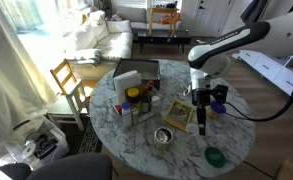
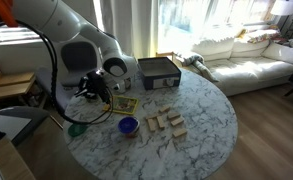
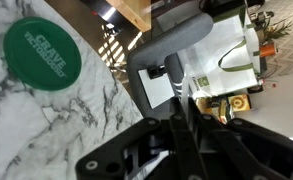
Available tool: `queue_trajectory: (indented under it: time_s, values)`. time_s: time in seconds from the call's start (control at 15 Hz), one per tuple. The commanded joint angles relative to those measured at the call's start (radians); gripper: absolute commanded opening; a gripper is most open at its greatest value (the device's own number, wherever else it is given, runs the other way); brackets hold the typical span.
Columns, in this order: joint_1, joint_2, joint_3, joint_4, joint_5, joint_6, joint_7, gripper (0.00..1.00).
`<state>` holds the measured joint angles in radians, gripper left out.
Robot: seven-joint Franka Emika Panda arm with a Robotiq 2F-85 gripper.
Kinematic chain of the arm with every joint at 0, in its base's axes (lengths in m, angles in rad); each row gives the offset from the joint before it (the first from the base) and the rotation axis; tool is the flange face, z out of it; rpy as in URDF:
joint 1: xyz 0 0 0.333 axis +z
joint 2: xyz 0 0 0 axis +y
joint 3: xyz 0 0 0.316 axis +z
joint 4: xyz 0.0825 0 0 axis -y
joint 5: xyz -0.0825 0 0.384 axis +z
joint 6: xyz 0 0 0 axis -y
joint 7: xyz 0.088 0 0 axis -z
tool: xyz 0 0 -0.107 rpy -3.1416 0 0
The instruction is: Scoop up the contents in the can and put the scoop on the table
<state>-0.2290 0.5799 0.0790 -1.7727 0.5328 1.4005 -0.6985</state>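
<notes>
Clenching the thin stem of a grey scoop (image 3: 172, 48), the claw (image 3: 179, 108) is pointing mostly sideways, out past the marble counter's edge. In the wrist view the claw's own dark bulk is filling the lower frame and blurring, so exactly where it is pinching the stem is hard to make out. Whether the scoop is carrying anything cannot be told. A green lid (image 3: 41, 52) is lying flat at 10 o'clock from the claw, its print only partly readable. A white-and-green bag (image 3: 226, 60) is showing at 2 o'clock, partly covered by the scoop. In an exterior view the claw (image 1: 200, 108) is hanging over the counter (image 1: 126, 140), and the can (image 1: 164, 135) is sitting upright at 8 o'clock from it, clearly apart, its inside whitish. In an exterior view the arm (image 2: 71, 45) and the claw (image 2: 93, 92) are blocking the can from sight, while a purple bowl (image 2: 128, 126) is sitting at 4 o'clock from the claw.
</notes>
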Motion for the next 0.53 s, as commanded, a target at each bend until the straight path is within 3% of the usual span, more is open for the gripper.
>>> queue_trajectory:
  time_s: [0.0, 0.27, 0.33, 0.47]
  values:
    - [0.006, 0.016, -0.020, 0.008, 0.005, -0.014, -0.011, 0.07]
    - [0.016, 0.011, -0.020, 0.012, 0.004, -0.013, -0.010, 0.07]
    - [0.018, 0.010, -0.020, 0.014, 0.004, -0.013, -0.010, 0.02]
    - [0.007, 0.107, -0.020, 0.072, -0.004, -0.062, -0.020, 0.02]
